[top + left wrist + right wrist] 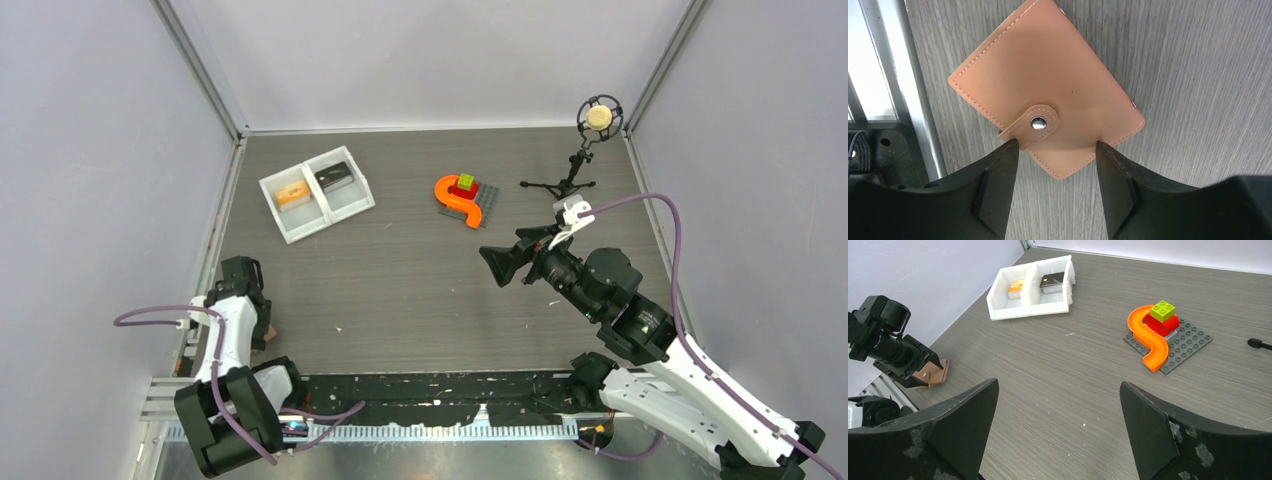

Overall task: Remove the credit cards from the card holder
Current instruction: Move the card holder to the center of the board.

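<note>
Salmon-brown card holder point(1048, 95), one, closed flat, at the near-left edge of the table point(1198, 75).

Stitched outer face up; one tab point(1023, 127) fastened by one metal snap stud point(1038, 122), contents hidden; lies just beside the metal rail point(908, 85). Left gripper point(1055, 147): two fingers partly spread, straddling the holder's nearest corner, tips at its edges; whether they press on it cannot be told. Right gripper point(1059, 385): two fingers spread wide, holding nothing, raised over mid-table well apart from the holder. One white tray point(1029, 312), two compartments: one orange item point(1015, 286) in one, one dark item point(1052, 281) in the other. One grey baseplate point(1188, 342) carrying one orange curved piece point(1148, 342), one red brick point(1160, 326), one green brick point(1163, 310) on top. One microphone point(598, 117) on a stand, far right.
</note>
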Controlling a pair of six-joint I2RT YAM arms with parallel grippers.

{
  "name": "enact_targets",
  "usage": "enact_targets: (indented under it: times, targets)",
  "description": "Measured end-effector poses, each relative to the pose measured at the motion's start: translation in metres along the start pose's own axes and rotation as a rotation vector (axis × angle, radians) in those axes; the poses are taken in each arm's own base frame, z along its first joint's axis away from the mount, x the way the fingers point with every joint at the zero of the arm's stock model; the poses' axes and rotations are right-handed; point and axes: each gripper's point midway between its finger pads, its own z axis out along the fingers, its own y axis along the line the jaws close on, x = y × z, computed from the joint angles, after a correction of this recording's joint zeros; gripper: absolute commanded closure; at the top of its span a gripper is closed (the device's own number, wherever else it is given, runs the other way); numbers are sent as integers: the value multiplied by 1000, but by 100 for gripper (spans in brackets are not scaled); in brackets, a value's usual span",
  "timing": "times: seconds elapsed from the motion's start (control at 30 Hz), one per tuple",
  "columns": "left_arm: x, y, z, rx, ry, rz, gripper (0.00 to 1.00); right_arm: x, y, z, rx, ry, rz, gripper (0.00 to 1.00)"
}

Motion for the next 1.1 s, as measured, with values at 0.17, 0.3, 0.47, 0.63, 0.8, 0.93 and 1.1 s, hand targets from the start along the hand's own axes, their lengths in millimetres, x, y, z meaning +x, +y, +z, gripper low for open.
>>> enact_targets:
  times: [0.17,0.3,0.47,0.63,0.8,0.93,1.1]
  targets:
    - [0,-3,2,3,4,-4,69,0,-1,0,6,3,-1,0]
    - [1,-5,2,16,13,-6,94,2,-3,-1,15,8,-2,0]
    - [8,-15,-3,70,58,-3,100,3,-5,-1,27,12,-3,0]
    - [19,-23,-8,143,115,-5,100,2,-8,-1,44,7,-3,0]
    - [40,-28,-19,246,169,42,100,2,-9,0,50,7,-4,0]
    - [63,-27,-33,328,216,121,100,2,-10,0,53,6,-4,0]
    - [96,-25,-60,432,280,239,100,2,-10,0,53,6,-4,0]
